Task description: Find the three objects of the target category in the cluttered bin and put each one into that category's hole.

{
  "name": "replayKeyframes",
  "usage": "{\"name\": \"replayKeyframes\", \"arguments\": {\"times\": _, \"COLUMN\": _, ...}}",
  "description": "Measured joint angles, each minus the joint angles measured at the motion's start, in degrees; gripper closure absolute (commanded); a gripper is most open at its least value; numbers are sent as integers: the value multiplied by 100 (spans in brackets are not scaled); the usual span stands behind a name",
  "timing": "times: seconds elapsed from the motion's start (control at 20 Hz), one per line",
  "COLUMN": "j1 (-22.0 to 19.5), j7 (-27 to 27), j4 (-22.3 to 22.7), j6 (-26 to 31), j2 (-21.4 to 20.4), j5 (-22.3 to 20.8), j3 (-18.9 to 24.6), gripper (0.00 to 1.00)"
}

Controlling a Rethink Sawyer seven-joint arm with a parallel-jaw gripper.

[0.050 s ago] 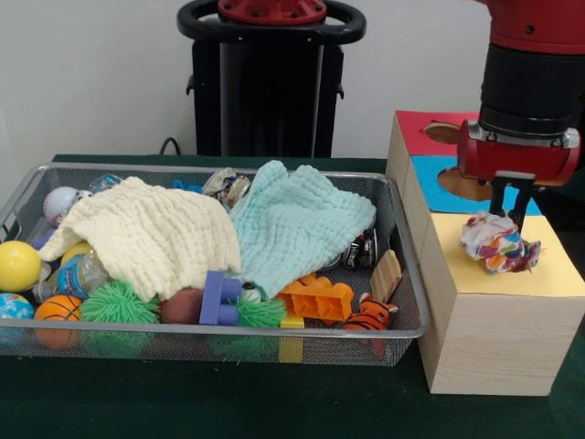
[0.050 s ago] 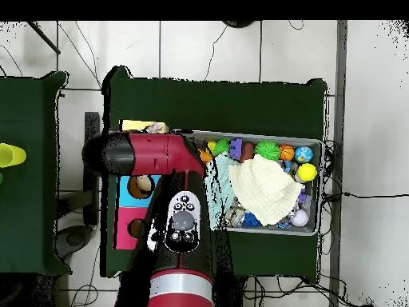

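A crumpled multicoloured cloth ball (image 1: 498,245) rests on the yellow top (image 1: 558,274) of the wooden box, hiding any hole there. My gripper (image 1: 509,212) hangs straight above it, its two dark fingers close together and pinching the top of the ball. Behind lie the blue top with its hole (image 1: 466,186) and the red top with its hole (image 1: 443,133). In the overhead view the arm (image 2: 172,188) covers most of the box; the ball (image 2: 156,128) peeks out at the yellow end.
The wire bin (image 1: 402,274) left of the box holds a cream cloth (image 1: 146,233), a mint cloth (image 1: 297,224), a yellow ball (image 1: 18,265), a green spiky ball (image 1: 119,302), a purple block (image 1: 219,297), an orange block (image 1: 315,297) and a tiger toy (image 1: 370,314).
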Motion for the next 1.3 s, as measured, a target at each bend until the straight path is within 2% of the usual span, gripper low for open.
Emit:
{"name": "replayKeyframes", "arguments": {"times": 0.8, "j1": 51, "j7": 0, "j4": 166, "j6": -124, "j2": -1, "j5": 111, "j3": 1, "gripper": 100}}
{"name": "replayKeyframes", "arguments": {"times": 0.85, "j1": 51, "j7": 0, "j4": 186, "j6": -124, "j2": -3, "j5": 140, "j3": 1, "gripper": 0}}
{"name": "replayKeyframes", "arguments": {"times": 1.3, "j1": 45, "j7": 0, "j4": 242, "j6": -124, "j2": -37, "j5": 228, "j3": 69, "gripper": 0}}
